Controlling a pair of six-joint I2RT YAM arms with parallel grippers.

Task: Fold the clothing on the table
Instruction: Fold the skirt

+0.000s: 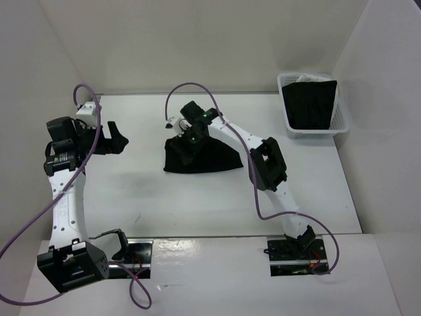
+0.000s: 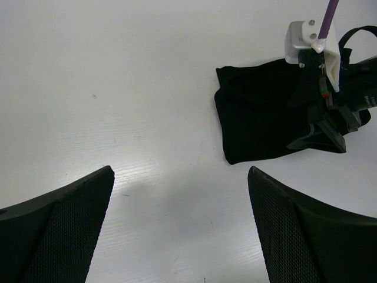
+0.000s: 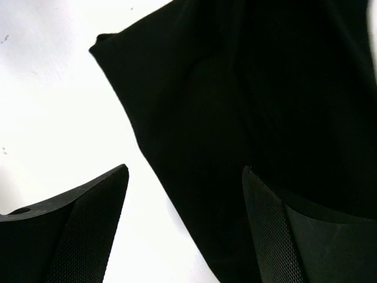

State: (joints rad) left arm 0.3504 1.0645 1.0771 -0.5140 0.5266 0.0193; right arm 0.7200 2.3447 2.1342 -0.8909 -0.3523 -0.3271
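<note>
1. The clothing [image 1: 217, 158] [image 2: 259, 118] [image 3: 235, 118] lies on the table [image 1: 164, 197]. It is a compact black heap, roughly wedge-shaped from the top view and wider along its near edge.
2. The right gripper [image 1: 186, 149] [image 3: 185, 171] is directly over the clothing's left part, pointing down at it. Its fingers are apart with nothing clamped between them.
3. In the right wrist view, one finger [image 3: 306, 236] sits over the clothing. The other is over bare table just off the clothing's edge, and that edge runs diagonally through the gap.
4. I can't tell whether the right fingertips touch the fabric.
5. The left gripper [image 1: 113, 138] [image 2: 179, 171] is well left of the clothing and clear of it. Its fingers are wide apart, with only bare table showing between them.
6. In the left wrist view, the clothing is up and to the right, with the right arm's wrist on top of its right side.
7. The white mesh basket [image 1: 309, 133] is well right of the clothing and farther back. A black cloth [image 1: 309, 105] hangs inside it.
8. Purple cables [image 1: 191, 85] loop above the clothing from the right wrist.
</note>
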